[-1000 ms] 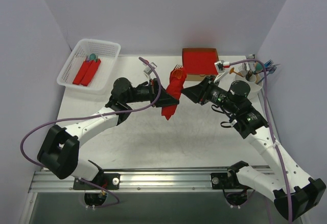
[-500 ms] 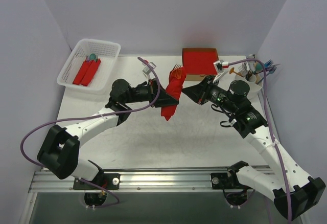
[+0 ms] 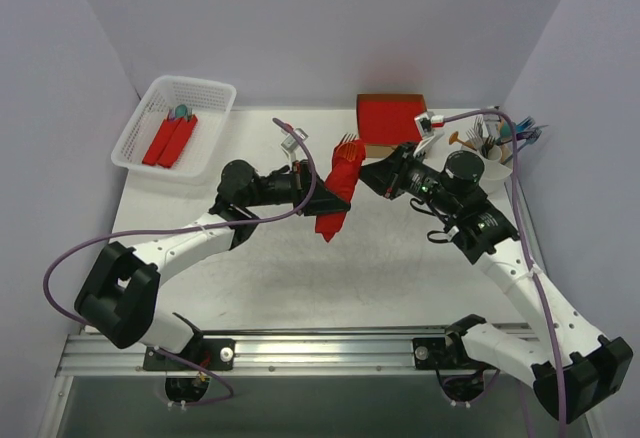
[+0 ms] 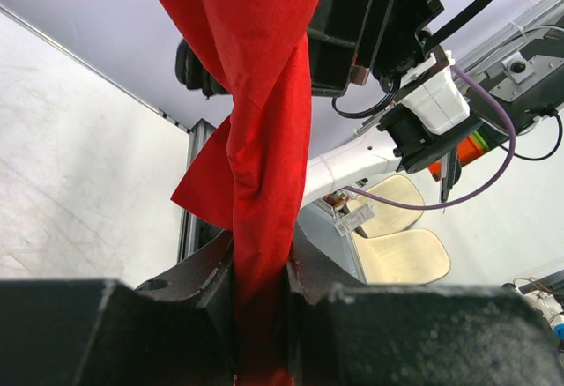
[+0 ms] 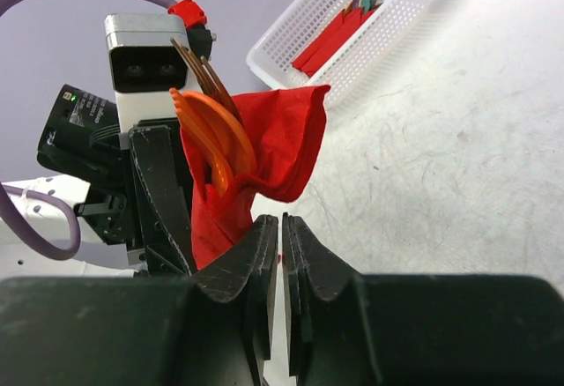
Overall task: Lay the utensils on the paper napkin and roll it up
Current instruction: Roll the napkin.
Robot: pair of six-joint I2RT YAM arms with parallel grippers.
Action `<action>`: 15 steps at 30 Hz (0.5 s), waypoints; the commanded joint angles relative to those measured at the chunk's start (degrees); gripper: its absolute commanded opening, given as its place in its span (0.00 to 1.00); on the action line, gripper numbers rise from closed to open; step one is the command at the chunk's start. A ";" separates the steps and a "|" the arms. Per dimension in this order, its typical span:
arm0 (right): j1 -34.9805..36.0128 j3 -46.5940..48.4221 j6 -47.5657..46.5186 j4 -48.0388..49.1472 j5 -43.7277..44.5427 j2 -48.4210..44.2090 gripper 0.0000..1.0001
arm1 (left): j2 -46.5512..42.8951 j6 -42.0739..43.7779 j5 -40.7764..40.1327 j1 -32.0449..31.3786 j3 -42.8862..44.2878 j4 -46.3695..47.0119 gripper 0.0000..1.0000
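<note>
The napkin (image 3: 335, 193) is already wrapped around the utensils (image 3: 348, 141) and is held off the table (image 3: 300, 278) as a loose red bundle between the two arms. The head of an orange utensil and a set of darker tines stick out of its far end.

The left gripper (image 3: 320, 191) is clamped on it. In the left wrist view the red paper (image 4: 264, 139) runs straight up out of the closed jaws (image 4: 262, 263), pinched about mid-length, with one flap hanging free to the left of them.

The right gripper (image 3: 368, 175) faces it from the other side. Its jaws (image 5: 280, 223) are drawn together with only a thin slit between them, and nothing shows in that slit. From these jaws the bundle (image 5: 264, 139) lies just beyond the tips and up to the left. Whether the paper's lower edge touches the tips I cannot tell.

The bundle's long axis runs crosswise to the line joining the two sets of jaws, with the utensil heads (image 5: 211, 139) at the upper end and the paper tail at the lower. The left arm owns the grip, so the right is the free one — close enough to nip the hanging flap or the tail. The wrap looks slack, so the rolling seems unfinished.

Well off to the far left of the left jaws a basket (image 3: 150, 118) holds finished rolls (image 3: 170, 140).
</note>
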 commanded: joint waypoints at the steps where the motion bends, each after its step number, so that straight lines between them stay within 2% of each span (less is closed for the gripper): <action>1: -0.75 2.98 0.52 2.57 0.90 0.82 0.11 | 0.32 1.34 -0.78 -0.05 -0.58 4.43 0.02; 7: -3.74 0.87 1.83 1.69 0.73 -1.29 0.16 | 1.63 2.84 -1.14 1.09 1.00 3.20 0.02; 10: -4.18 0.17 1.92 1.59 -0.32 -2.61 0.24 | 1.99 3.89 -1.40 1.09 1.97 1.90 0.02; 11: -4.18 -0.01 2.53 2.12 -1.55 -2.61 0.33 | 2.08 4.16 -1.49 1.09 2.23 1.54 0.02; 12: -4.18 -0.36 2.97 4.12 -2.60 -2.52 0.36 | 2.16 4.33 -1.49 1.18 2.67 1.45 0.02; 15: -4.09 -0.63 4.64 5.38 -5.95 -1.29 0.40 | 2.43 4.51 -1.58 1.10 2.93 1.36 0.02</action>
